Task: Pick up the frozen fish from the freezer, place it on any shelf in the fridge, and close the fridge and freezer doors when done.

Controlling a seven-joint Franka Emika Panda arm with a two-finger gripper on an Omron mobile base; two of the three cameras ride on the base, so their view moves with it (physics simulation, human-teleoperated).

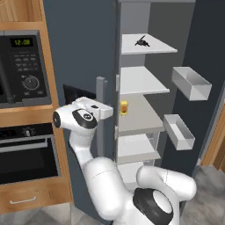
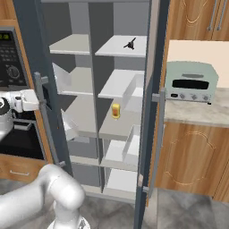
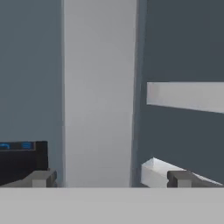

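Left base view, frozen fish: I see the frozen fish [image 1: 142, 42] lying on the top shelf [image 1: 154, 47] of the fridge [image 1: 154, 17], the plain-doored half, so I judge the placing step done.
Left base view, doors: the fridge door [image 1: 206, 52] stands wide open to the right, its white bins [image 1: 191, 83] facing in. The freezer door [image 1: 79, 52], the one with the black panel [image 1: 77, 92], still stands about half open.
Left base view, gripper: the gripper [image 1: 108, 110] sits right at the freezer door's grey handle [image 1: 100, 94]. From here I cannot make out its fingers.
Left base view, other: a small yellow jar [image 1: 124, 107] stands on a lower fridge shelf, well below the fish.
Right base view, freezer: the freezer [image 2: 80, 18] shows bare pale shelves, and its door is about half open, not shut. The white hand is just beside the handle.
Right base view, fridge door: I see it edge-on, so its angle is hard to read. A toaster oven [image 2: 192, 82] sits on the desk [image 2: 197, 114] behind it.
Hand view, key relation: the handle runs upright straight ahead, centred between the two fingertips [image 3: 41, 178]. The jaws stand wide apart, holding nothing.
Hand view, unclear: I cannot identify the pale bar on the right for certain, and I cannot judge the gap to the handle.
Next move, my judgement: close on or push the handle to shut the freezer.
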